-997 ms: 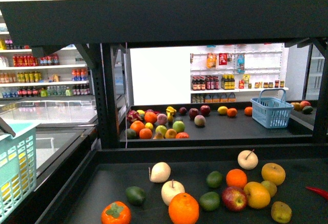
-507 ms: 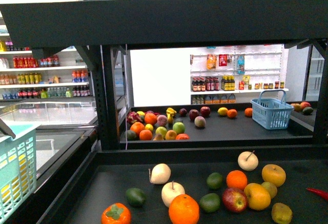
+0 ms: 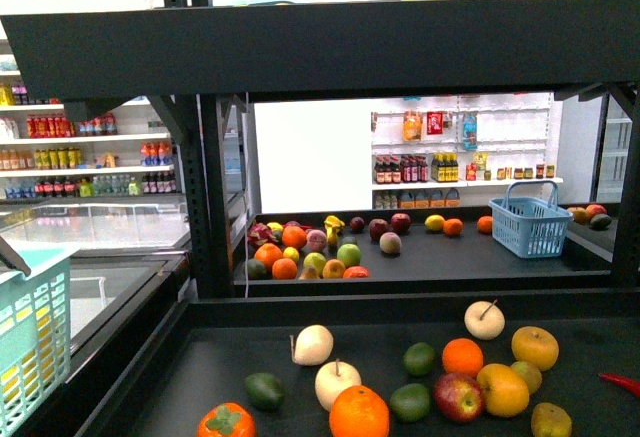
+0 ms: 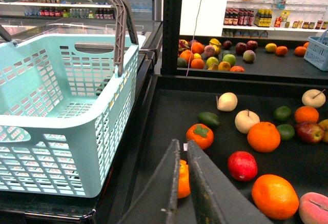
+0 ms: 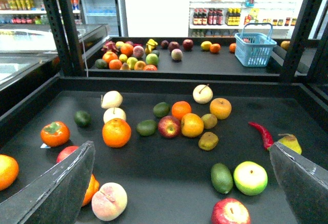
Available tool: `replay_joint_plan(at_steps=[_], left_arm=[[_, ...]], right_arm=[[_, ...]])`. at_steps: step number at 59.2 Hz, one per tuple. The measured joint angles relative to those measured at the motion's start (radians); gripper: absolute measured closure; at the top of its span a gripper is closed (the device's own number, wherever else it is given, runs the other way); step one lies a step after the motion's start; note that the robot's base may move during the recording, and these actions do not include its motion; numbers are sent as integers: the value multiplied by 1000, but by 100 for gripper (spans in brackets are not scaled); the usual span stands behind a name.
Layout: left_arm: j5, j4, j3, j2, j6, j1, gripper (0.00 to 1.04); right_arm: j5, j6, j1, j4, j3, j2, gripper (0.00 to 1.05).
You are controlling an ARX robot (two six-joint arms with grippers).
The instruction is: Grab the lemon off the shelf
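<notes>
Two end effectors: right (image 5: 180,146) spread wide, left (image 4: 183,142) pressed nearly together; lemon (image 5: 192,125) well ahead of right (on shelf (image 5: 154,175) deck).

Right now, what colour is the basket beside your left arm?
Pale turquoise basket with a grey-brown handle; clearest in the left wrist view.

Two baskets: one teal (image 4: 61,111), one blue (image 3: 530,225); one red chilli (image 5: 260,133).
</notes>
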Motion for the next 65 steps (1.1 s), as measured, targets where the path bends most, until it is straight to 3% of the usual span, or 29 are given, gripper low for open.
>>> replay_joint_plan(at_steps=[23, 65], left_arm=[[0, 0, 0, 0, 0, 0, 7], [0, 0, 0, 0, 1, 0, 8]], right_arm=[[0, 0, 0, 0, 0, 0, 2], [0, 0, 0, 0, 0, 0, 2]])
